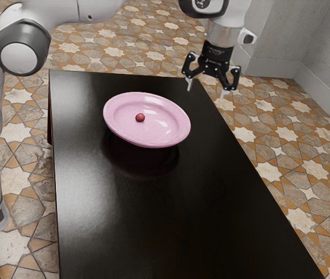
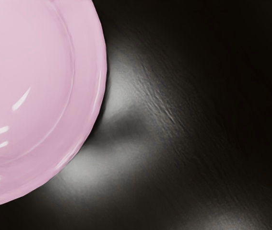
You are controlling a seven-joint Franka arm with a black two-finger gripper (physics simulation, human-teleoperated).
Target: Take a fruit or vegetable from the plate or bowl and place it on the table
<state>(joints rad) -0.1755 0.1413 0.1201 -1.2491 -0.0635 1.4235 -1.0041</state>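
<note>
From my station I have the fruit (image 1: pixel 140 117), small, round and red, on the plate (image 1: pixel 147 139), close to the middle of its well. The gripper (image 1: pixel 206 90) hangs empty, up in the air toward the far end of the table (image 1: pixel 153 221), with its fingers (image 1: pixel 190 84) spread well apart and pointing down.

What my next move turns on is the sideways offset. The fruit lies from the fingers toward the exterior view's left, and lower down as well, on the side where the base of the arm (image 1: pixel 25 49) stands. So I judge that I have to draw the hand back toward the base, over the pink rim, before I lower anything. The wrist view agrees: the plate's curved edge runs beside bare dark tabletop, so I read the hand as being off to one side of the plate rather than centred over it.

With only one arm on this rig, there is no choice of hand to make. The fruit looks like a ball, with no long axis for me to match, so the wrist angle should matter little; centring should matter most. I'd expect something that small and round to roll if one finger nudged it first, and coming down short could put a fingertip on the rim.
</note>
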